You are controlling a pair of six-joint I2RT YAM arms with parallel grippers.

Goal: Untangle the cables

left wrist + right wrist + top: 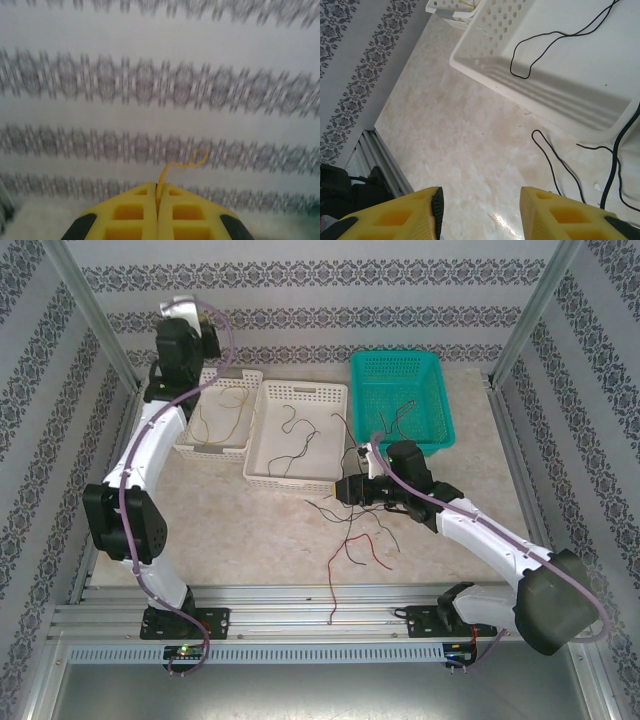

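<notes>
Yellow cable [176, 163] sits pinched in the left jaws, which are pressed fully together on it, its free end curling up in front of the patterned wall. The left arm [160, 430] is held high at the back above the left white basket [212, 451], likely so that the strand hangs free and can drop among the yellowish wires lying there. The right jaws stand moderately apart and hold nothing, hovering low over the tabletop [445, 140] beside the middle white basket [485, 45], probably poised for another strand. A red cable [333, 595] and black cables [325, 508] lie loosely tangled on the tabletop in front of that basket. The overhead view gives the sorting by basket, including the teal basket [430, 445]; the left wrist view makes the pinch plain; the right wrist view shows a black loop [536, 132] lying near the open jaws.
</notes>
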